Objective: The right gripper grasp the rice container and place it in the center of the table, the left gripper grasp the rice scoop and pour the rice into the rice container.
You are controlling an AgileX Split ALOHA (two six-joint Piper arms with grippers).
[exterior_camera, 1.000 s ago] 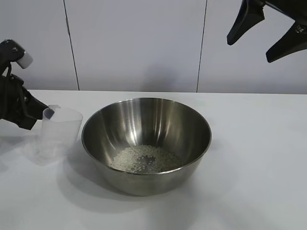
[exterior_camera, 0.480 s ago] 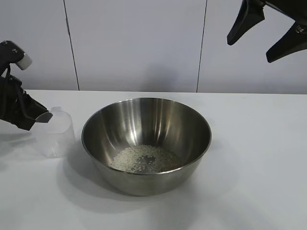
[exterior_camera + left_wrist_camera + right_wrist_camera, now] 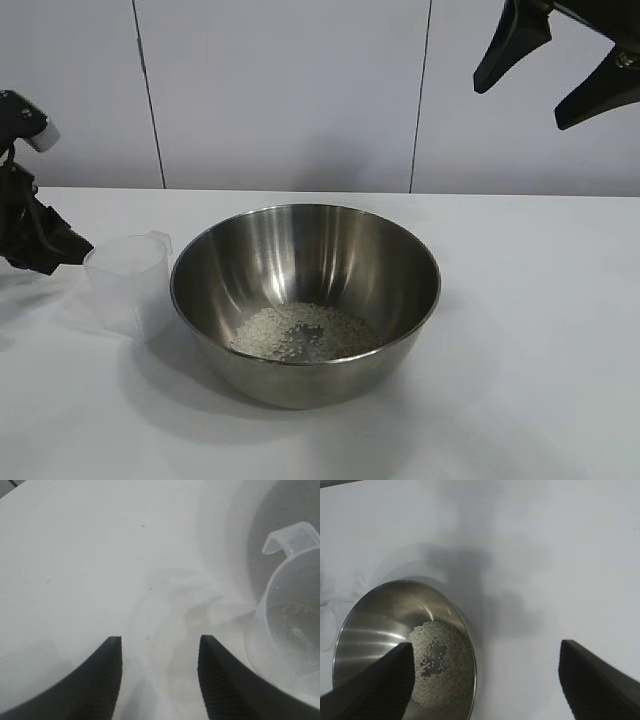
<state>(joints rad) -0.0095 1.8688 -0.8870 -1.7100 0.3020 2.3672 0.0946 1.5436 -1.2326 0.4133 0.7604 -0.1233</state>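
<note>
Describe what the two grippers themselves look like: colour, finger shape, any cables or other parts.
Both are black two-fingered claws. The right gripper has angular fingers that taper to blunt tips. The left gripper has a bulkier black body with a black cable along it. In the left wrist view its fingers show finely ribbed inner faces. A small white marking is visible on the right gripper.

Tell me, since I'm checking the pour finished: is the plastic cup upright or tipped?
Upright: the cup stands on the table with its mouth up.
</note>
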